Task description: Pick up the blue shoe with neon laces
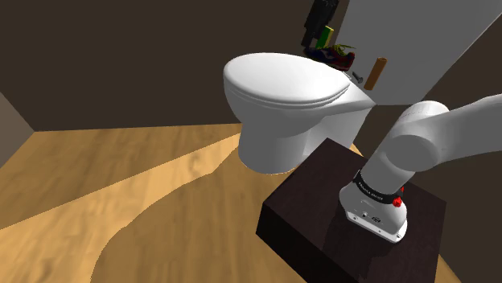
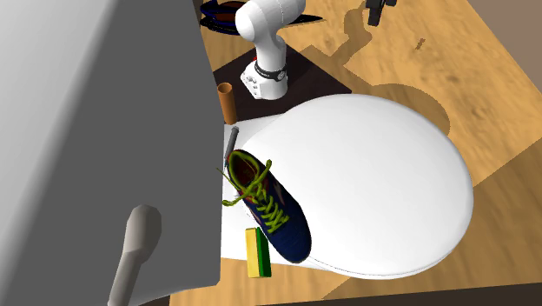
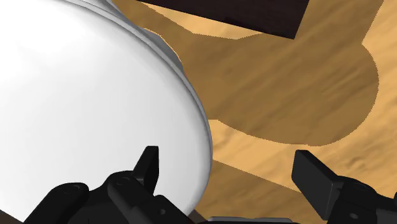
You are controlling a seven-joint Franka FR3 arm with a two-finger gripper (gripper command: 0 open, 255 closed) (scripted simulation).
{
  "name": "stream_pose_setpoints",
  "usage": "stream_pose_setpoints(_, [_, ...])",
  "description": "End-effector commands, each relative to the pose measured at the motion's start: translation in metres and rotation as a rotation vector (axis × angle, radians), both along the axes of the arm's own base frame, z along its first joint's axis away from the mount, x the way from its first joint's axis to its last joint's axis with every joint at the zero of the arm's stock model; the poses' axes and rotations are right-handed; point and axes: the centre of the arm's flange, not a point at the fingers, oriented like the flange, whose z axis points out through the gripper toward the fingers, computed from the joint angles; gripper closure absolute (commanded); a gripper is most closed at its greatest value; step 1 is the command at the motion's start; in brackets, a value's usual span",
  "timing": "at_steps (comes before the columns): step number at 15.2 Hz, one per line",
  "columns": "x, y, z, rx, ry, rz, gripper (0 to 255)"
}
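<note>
At the lower left of the second exterior view, nearest the camera, a grey panel [image 2: 104, 130] stands against a white ledge [image 2: 232, 247] behind the toilet lid [image 2: 373, 182]. On that ledge lies the shoe [image 2: 280, 213], sole down, toe toward the frame's lower right, with a yellow and green block [image 2: 258, 253] just beside it.

The shoe is probably light, with a soft upper that gives under pressure and a stiffer sole. The best hold looks to be across its narrow middle, pads on the two sides. The loose lace ends near the heel could snag or slip. It is dark blue, with bright yellow-green laces and an orange lining at the open collar.

Past the heel stand a grey stick [image 2: 231, 142] and a brown cylinder [image 2: 228, 102]. Farther off sits the dark stand [image 2: 304, 69]. At the frame's top edge hangs the gripper [image 2: 380, 10], over wooden floor [image 2: 486, 78], well apart from the shoe. In the wrist view the gripper [image 3: 229, 159] stands wide and empty, beside the lid's rim.
</note>
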Motion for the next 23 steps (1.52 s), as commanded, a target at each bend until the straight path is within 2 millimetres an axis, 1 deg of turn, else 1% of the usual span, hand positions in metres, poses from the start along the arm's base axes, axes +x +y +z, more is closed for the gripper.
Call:
stream_pose_setpoints(1, [0.000, 0.000, 0.000, 0.000, 0.000, 0.000, 0])
stream_pose_setpoints(12, [0.058, -0.144, -0.012, 0.053, 0.079, -0.065, 0])
stream_pose_setpoints(23, [0.106, -0.290, -0.035, 0.105, 0.158, -0.129, 0])
